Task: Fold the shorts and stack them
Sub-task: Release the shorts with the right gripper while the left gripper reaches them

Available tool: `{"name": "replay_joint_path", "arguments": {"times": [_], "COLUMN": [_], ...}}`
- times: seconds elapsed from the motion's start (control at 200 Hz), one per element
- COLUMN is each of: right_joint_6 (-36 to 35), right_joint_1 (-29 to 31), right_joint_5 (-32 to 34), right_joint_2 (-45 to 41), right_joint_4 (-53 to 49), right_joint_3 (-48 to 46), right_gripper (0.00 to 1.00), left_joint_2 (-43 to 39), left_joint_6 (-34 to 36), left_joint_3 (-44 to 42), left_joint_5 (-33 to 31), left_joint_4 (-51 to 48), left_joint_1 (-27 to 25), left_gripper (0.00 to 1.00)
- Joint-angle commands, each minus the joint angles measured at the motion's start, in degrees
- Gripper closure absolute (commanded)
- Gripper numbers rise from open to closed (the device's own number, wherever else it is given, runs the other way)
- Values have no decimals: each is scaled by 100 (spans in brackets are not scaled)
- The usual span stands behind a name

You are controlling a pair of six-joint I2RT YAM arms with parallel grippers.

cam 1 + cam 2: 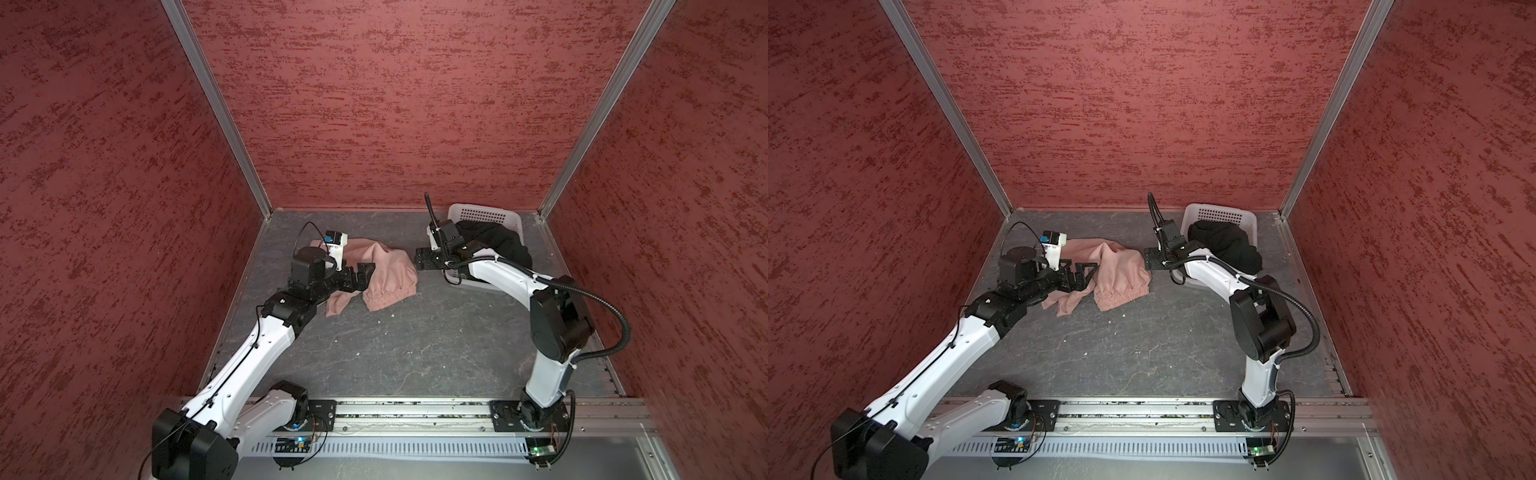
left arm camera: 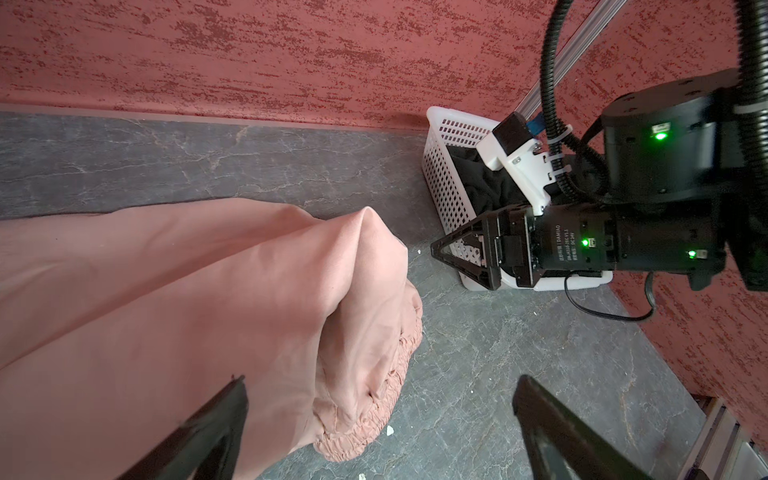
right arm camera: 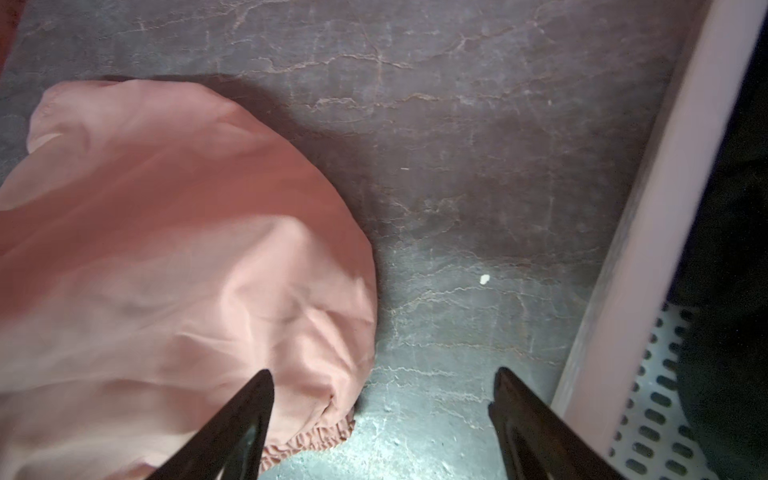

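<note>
The dusty pink shorts [image 1: 390, 278] [image 1: 1121, 274] lie crumpled on the grey table, gathered waistband toward the front. My left gripper [image 1: 368, 275] [image 1: 1088, 272] hovers open over their left part; in the left wrist view its jaws [image 2: 378, 386] stand wide, with pink cloth [image 2: 208, 311] below one finger. My right gripper [image 1: 419, 261] [image 1: 1147, 259] [image 3: 382, 378] is open at the right edge of the pink shorts [image 3: 166, 270], holding nothing. The black shorts [image 1: 498, 243] [image 1: 1225, 245] are heaped in the basket behind the right arm.
The white perforated basket [image 1: 482, 214] [image 1: 1221, 216] [image 2: 444, 174] [image 3: 648, 249] stands at the back right corner, close beside the right gripper. Red textured walls enclose the table on three sides. Small white crumbs dot the grey tabletop [image 1: 415, 340].
</note>
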Motion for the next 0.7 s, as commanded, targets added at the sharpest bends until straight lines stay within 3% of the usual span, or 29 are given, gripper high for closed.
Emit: {"name": "replay_joint_path", "arguments": {"times": [0.0,0.321,0.541,0.696], "right_joint_6": [115,-103,-327,-302], "right_joint_1": [-215,-763,-931,-1120], "right_joint_5": [307,480,510,621], "right_joint_2": [68,66,687,604], "right_joint_4": [-39,-167,-269,-208], "right_joint_3": [56,21,741,598], "right_gripper": [16,16,16,16], "left_joint_2": [-11,10,98,-1], "left_joint_6": [-19,-1,-23,-103], "left_joint_3": [-68,-114,-84,-186], "left_joint_5": [-6,-44,4,-16], "left_joint_4": [72,89,91,56], "left_joint_1": [-33,-60,-99,-191], "left_gripper": [1,1,1,1]}}
